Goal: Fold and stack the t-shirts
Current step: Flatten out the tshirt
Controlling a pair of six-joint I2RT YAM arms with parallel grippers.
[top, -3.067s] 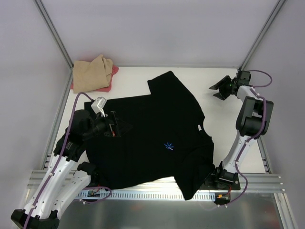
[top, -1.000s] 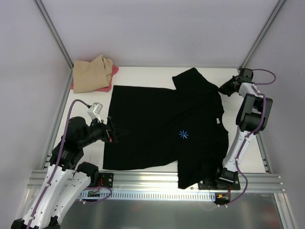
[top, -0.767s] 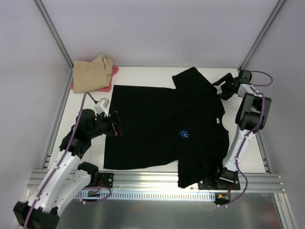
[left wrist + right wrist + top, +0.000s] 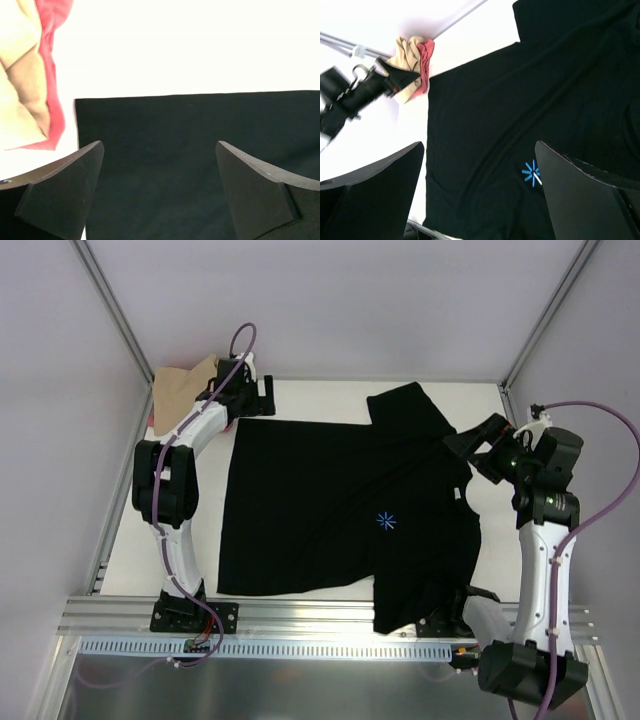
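— About the black short-sleeved cloth t-shirt (image 4: pixel 340 510): lying where?
— Spread front-up across the middle of the white tabletop (image 4: pixel 200 540). Small light-blue starburst chest mark (image 4: pixel 386 522) showing. Hem to the left, collar to the right. Smooth on the left half, rumpled toward the right. Near sleeve reaching the table's front edge.
— And the crumpled tan cloth t-shirt (image 4: pixel 180 390), the pink-red cloth t-shirt (image 4: pixel 52 15)?
— Piled in the far left corner, tan on top of pink-red. Just beside the far hem corner of the black one, with a strip of white between.
— And the left gripper (image 4: pixel 268 397)?
— Stretched out to that far hem corner, fingers (image 4: pixel 65 195) spread wide, the black edge lying between them in the wrist view. Nothing gripped. Not touching the cloth.
— And the right gripper (image 4: pixel 458 452)?
— Poised at the right side, near the collar and far sleeve. Jaws wide apart too, empty, with the shirt well below in its wrist view.
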